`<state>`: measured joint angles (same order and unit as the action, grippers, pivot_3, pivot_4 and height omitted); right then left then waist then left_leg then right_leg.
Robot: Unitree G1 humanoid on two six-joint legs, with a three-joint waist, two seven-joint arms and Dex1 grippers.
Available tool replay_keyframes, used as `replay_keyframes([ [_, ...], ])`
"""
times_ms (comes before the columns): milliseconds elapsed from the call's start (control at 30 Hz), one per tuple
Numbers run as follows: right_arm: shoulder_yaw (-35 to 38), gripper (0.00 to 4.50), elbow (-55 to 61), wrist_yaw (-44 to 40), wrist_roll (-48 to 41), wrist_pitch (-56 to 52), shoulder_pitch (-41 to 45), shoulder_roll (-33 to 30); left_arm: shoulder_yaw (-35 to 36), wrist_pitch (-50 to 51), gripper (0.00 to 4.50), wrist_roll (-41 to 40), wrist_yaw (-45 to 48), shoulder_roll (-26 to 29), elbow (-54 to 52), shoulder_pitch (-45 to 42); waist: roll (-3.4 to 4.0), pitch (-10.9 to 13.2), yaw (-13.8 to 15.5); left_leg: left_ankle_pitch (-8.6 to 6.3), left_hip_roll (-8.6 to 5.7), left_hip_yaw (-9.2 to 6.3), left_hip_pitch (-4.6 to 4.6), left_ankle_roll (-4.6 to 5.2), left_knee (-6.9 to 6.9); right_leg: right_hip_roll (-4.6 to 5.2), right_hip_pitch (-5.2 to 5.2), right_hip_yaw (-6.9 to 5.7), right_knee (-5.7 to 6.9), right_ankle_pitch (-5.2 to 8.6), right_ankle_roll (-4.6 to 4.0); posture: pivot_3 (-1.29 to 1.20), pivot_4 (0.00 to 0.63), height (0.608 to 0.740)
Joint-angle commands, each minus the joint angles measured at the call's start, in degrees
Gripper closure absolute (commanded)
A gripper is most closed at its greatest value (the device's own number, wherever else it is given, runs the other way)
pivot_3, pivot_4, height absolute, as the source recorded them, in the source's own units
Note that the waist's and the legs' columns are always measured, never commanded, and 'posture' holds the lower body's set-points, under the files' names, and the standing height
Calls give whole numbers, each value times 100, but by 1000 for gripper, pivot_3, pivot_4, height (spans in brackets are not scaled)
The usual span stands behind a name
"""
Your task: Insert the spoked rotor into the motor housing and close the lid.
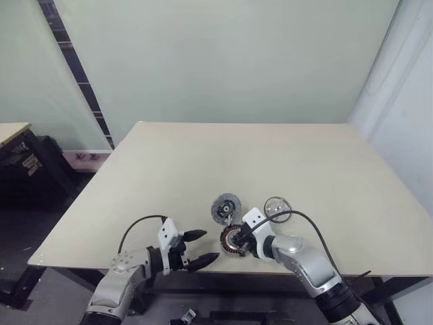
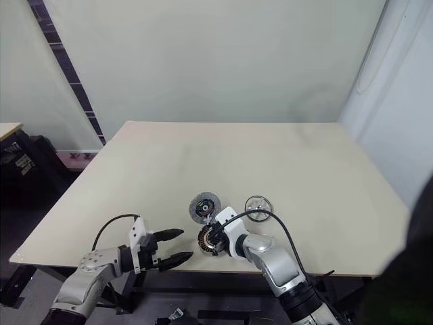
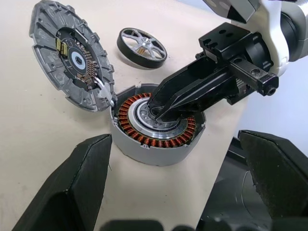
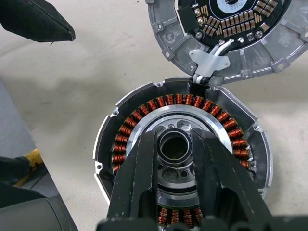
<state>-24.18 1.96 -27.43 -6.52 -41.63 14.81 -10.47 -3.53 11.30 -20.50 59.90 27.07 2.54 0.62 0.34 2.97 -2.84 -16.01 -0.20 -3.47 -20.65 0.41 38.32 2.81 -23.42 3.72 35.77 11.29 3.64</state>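
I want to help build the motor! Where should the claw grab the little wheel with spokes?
Probably from straight above. The little wheel lies flat on the table, rim up. Put one finger through a gap between spokes and one outside, pinching the rim.

Bare lab, beige worktable (image 1: 203, 169), plain walls

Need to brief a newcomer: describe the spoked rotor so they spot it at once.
On the beige table, near its front edge, three round parts sit by the right tool. The rotor lies alone, farthest right. Unlike the copper-wound housing and the circuit-board lid, it is an open silver spoked wheel with a dark rim.
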Motion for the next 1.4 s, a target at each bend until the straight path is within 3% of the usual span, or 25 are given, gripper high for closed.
replay_keyframes([
  [33, 62, 3823, 64, 11, 68, 30, 97, -14, 7, -73, 0, -50, 35, 12, -149, -95, 0, 0, 0, 0, 0, 0, 0, 0, 0, 0, 0, 0, 0, 0, 0, 0, 0, 740],
  [767, -5, 3823, 77, -66, 35, -107, 83, -31, -19, -187, 0, -18, 83, -2, 36, -160, -1, -1, 0, 0, 0, 0, 1, 0, 0, 0, 2, 0, 0, 0, 0, 0, 0, 740],
  [800, 0, 3079, 84, -60, 37, -100, 85, -28, -21, -190, 0, -16, 82, -4, 40, -162, -1, -1, 0, 0, 0, 0, 2, 0, 0, 0, 2, 0, 0, 0, 0, 0, 0, 740],
  [1000, 95, 1098, 196, -72, -3, -98, 111, -4, -40, -211, 0, 4, 89, -12, 68, -173, -1, -1, 1, 1, 0, 0, 2, 0, 3, 0, 4, 0, 1, 0, 0, 0, 0, 740],
  [1267, 252, 1098, 547, -104, -149, -303, 123, 54, -66, -247, 0, 21, 111, -32, 120, -206, -1, -1, 0, 1, 0, -1, 1, 0, 3, 0, 1, 0, 4, 0, 0, 0, 0, 740],
  [1400, 291, 2062, 656, -107, -179, -364, 112, 66, -74, -258, 0, 28, 114, -42, 136, -221, -1, -1, 0, 0, 0, -1, 0, 0, 0, 0, 0, -1, 2, 0, 1, 0, 0, 740],
])
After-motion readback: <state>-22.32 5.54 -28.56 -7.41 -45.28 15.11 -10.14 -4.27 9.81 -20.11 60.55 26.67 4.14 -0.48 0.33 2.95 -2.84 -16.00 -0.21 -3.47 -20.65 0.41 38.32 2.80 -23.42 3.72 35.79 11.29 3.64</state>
